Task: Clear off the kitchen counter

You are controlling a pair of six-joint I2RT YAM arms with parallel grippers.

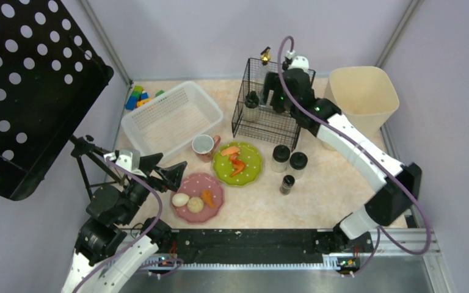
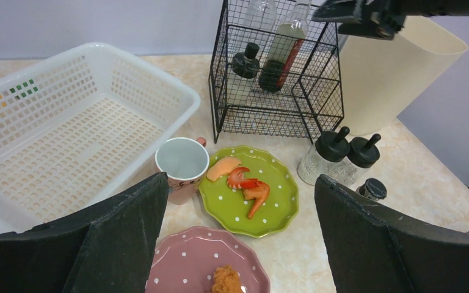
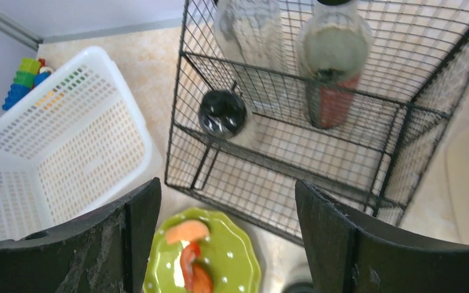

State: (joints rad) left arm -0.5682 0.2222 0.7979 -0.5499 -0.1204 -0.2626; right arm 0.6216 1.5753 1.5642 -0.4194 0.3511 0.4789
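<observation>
Your right hand [image 1: 278, 101] is hanging wide open and empty over the wire rack [image 1: 262, 119] at the far side of the tabletop [image 1: 330, 195]. The three dark-capped jars [image 1: 297, 162] are standing upright nearer you — back toward that arm's base. Your left hand [image 1: 165, 168], also spread and empty, is hovering by the pink plate [image 1: 198, 195] — I judge the right arm better placed for the jars.

Counter [image 1: 317, 201] beige-pink marbled; basket [image 1: 177, 119] white; rack [image 1: 269, 128] black wire; green plate [image 1: 253, 160] and pink plate [image 1: 195, 182] white-dotted; bin [image 1: 360, 91] cream.

Left arm [image 1: 117, 243] folded low, left fingers [image 2: 122, 244] spread wide; right arm [image 1: 355, 146] stretched forward, right fingers [image 3: 342, 244] parted.
</observation>
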